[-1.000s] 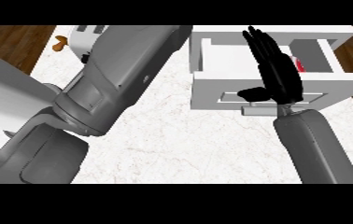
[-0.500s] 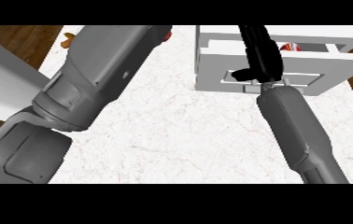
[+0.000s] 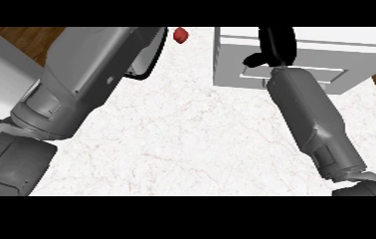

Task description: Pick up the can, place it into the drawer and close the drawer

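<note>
Drawer stands at the upper right of the frame, a white box with a grey front panel, and the right hand lies against its front, the dark fingers straight and close together running up toward the top edge, the thumb jutting out to the left over the panel. The can does not show anywhere; whether it sits inside the drawer cannot be told. The right forearm slants from the lower right up to the drawer and covers part of its front. The white marbled counter fills the middle of the frame, with brown wood floor at the upper left. The left forearm bulks across the left side; the left hand does not show, its fingers impossible to tell. A small red object lies at the top centre, near that arm and well apart from the drawer
</note>
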Robot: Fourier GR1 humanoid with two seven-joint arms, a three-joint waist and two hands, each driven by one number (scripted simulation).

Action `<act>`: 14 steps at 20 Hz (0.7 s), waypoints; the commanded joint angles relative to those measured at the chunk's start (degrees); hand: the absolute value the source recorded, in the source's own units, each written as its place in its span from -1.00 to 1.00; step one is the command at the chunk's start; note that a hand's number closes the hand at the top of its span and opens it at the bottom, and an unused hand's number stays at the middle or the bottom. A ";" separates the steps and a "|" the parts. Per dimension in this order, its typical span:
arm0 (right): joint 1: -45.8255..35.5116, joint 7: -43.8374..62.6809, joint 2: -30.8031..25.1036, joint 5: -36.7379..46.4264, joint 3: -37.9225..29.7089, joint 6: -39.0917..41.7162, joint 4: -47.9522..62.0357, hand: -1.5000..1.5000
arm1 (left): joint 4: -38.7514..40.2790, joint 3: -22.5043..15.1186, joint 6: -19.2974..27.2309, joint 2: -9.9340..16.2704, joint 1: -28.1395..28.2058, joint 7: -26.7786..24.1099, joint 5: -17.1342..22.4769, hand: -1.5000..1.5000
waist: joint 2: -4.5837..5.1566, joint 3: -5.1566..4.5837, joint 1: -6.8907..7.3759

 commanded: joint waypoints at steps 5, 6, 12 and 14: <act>-8.87 -2.37 -2.36 -0.03 -3.18 -3.59 9.62 -1.00 | -6.72 -0.95 -1.35 2.87 6.52 2.44 -0.55 -1.00 | 0.37 0.02 1.62; -9.92 -0.82 -1.14 1.34 -2.60 -4.93 11.21 -1.00 | -7.81 -0.41 -0.86 2.62 4.99 2.64 -0.36 -1.00 | 0.51 0.02 1.41; -14.87 -2.38 -1.01 -2.69 -6.06 -2.33 12.04 -1.00 | -11.93 -1.18 -0.54 4.64 6.51 6.23 -0.87 -1.00 | 0.16 0.08 2.07; -15.43 -4.96 0.17 -5.00 -7.66 -1.38 11.89 -1.00 | -13.02 -1.34 -2.56 5.42 9.65 4.48 -0.83 -1.00 | 0.53 0.08 2.05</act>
